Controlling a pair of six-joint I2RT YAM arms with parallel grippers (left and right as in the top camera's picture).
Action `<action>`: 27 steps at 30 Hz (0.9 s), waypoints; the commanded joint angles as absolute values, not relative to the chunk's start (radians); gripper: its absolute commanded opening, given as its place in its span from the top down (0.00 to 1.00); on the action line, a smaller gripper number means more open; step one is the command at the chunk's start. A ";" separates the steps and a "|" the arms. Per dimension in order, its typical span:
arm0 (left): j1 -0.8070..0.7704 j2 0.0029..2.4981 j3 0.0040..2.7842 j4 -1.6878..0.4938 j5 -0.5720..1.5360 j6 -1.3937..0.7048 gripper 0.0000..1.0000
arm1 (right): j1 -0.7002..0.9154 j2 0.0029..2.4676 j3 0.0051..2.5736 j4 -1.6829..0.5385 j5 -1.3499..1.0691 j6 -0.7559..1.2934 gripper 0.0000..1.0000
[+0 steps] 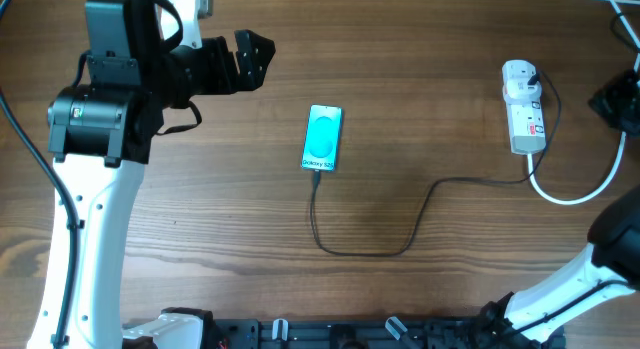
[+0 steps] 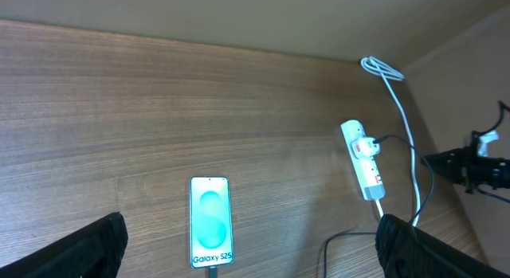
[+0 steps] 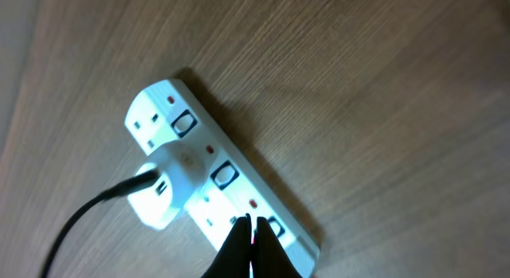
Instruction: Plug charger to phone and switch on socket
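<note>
The phone (image 1: 322, 138) lies flat mid-table, turquoise screen up; it also shows in the left wrist view (image 2: 210, 222). The thin black charger cable (image 1: 400, 244) runs from the phone's lower end, where its tip sits, in a loop to a white adapter (image 3: 171, 178) plugged into the socket strip (image 1: 524, 109). My left gripper (image 1: 250, 59) is open and empty, up and left of the phone, fingers wide apart (image 2: 251, 234). My right gripper (image 1: 612, 99) is shut and empty, its tips (image 3: 251, 222) in the air to the right of the strip (image 3: 155, 111).
A thicker white cable (image 1: 565, 197) curves from the strip's near end toward the right table edge; it runs to the back wall in the left wrist view (image 2: 398, 95). The strip (image 2: 365, 160) lies near the right edge.
</note>
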State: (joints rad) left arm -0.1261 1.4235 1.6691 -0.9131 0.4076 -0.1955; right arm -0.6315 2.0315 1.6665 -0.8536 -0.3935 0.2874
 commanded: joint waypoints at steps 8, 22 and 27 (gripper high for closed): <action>-0.120 1.424 1.673 -0.911 0.395 -0.187 0.00 | -0.557 2.155 1.641 -0.715 -0.442 0.419 0.96; -0.120 1.424 1.673 -0.911 0.395 -0.187 0.00 | -0.514 2.155 1.492 -0.558 -0.445 0.441 0.96; -0.120 1.424 1.673 -0.911 0.395 -0.187 0.00 | -0.512 2.155 1.477 -0.532 -0.447 0.373 0.96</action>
State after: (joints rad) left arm -0.1261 1.4235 1.6691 -0.9134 0.4076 -0.1955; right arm -0.5156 2.1365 1.4849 -0.5438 -0.4301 0.4240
